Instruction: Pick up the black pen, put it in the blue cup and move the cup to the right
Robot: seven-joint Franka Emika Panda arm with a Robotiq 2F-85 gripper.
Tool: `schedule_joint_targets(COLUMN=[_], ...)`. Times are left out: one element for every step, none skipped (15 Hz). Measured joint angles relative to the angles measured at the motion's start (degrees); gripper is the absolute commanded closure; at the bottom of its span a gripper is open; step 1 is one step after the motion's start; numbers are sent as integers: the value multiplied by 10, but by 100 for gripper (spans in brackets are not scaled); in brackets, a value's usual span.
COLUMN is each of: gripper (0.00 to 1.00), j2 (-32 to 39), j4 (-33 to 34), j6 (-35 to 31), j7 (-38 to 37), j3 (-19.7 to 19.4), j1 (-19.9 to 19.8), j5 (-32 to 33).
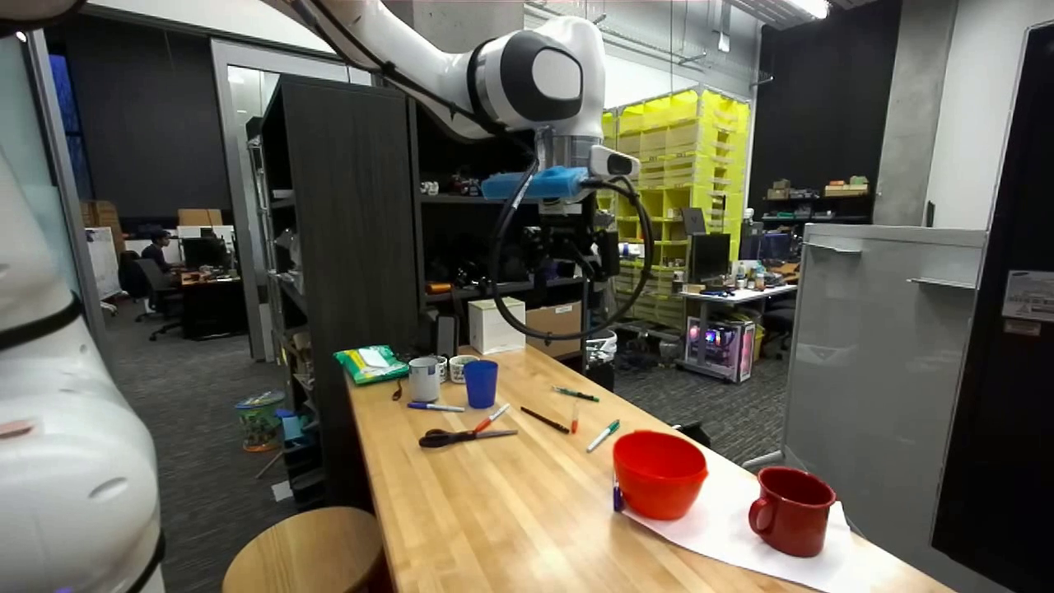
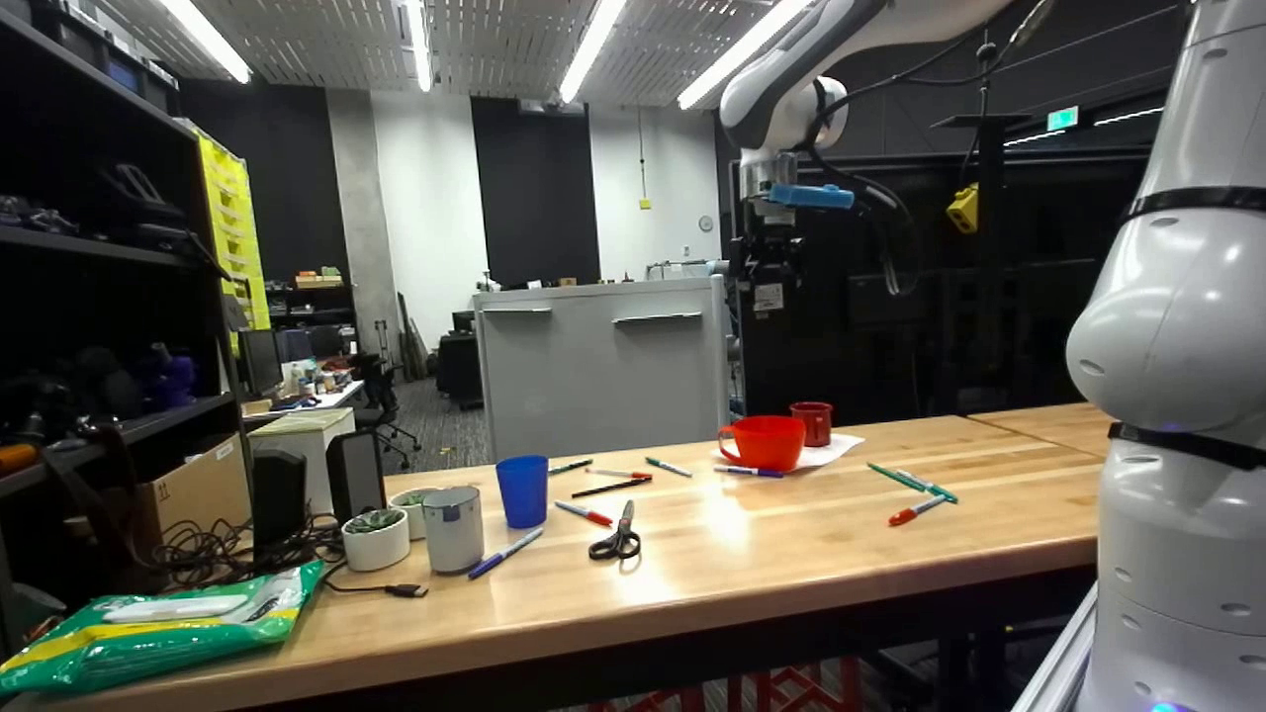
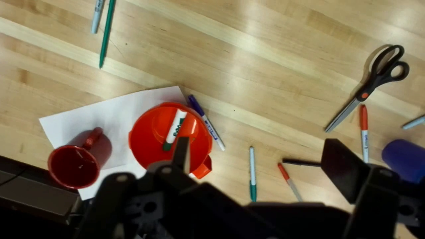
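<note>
The black pen (image 1: 545, 420) lies flat on the table among other pens; it also shows in an exterior view (image 2: 611, 488). In the wrist view the pen (image 3: 300, 162) is partly hidden behind a finger. The blue cup (image 1: 481, 385) stands upright near the grey mug; it also shows in an exterior view (image 2: 522, 491). In the wrist view the blue cup (image 3: 403, 159) is at the right edge, partly covered by the gripper. My gripper (image 3: 257, 146) is open and empty, its fingers wide apart, high above the table. In both exterior views the gripper (image 1: 576, 255) (image 2: 768, 262) hangs well above the objects.
A red bowl (image 3: 159, 129) with a marker inside and a dark red mug (image 3: 78, 162) stand on white paper. Scissors (image 3: 373, 79) and several markers lie around the pen. A grey mug (image 2: 453, 529), small potted plants and a green packet (image 2: 168, 633) are near the cup.
</note>
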State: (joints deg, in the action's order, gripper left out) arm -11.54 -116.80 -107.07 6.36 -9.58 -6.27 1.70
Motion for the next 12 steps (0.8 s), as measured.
schedule_joint_targets(gripper=[0,0,0,0,0,0,0,0,0,0,0,0], j2=[13,27,43,60,78,97,115,133,149,162,171,176], j4=[7,15,25,36,49,63,76,88,100,111,119,125], j6=[0,0,0,0,0,0,1,2,3,6,9,12], j7=[17,34,51,69,88,108,127,146,164,182,194,201], j3=[7,14,21,28,35,41,48,55,62,68,73,75], j1=[8,16,24,30,36,40,43,46,48,50,50,50], j5=[0,0,0,1,1,3,6,10,18,27,33,35])
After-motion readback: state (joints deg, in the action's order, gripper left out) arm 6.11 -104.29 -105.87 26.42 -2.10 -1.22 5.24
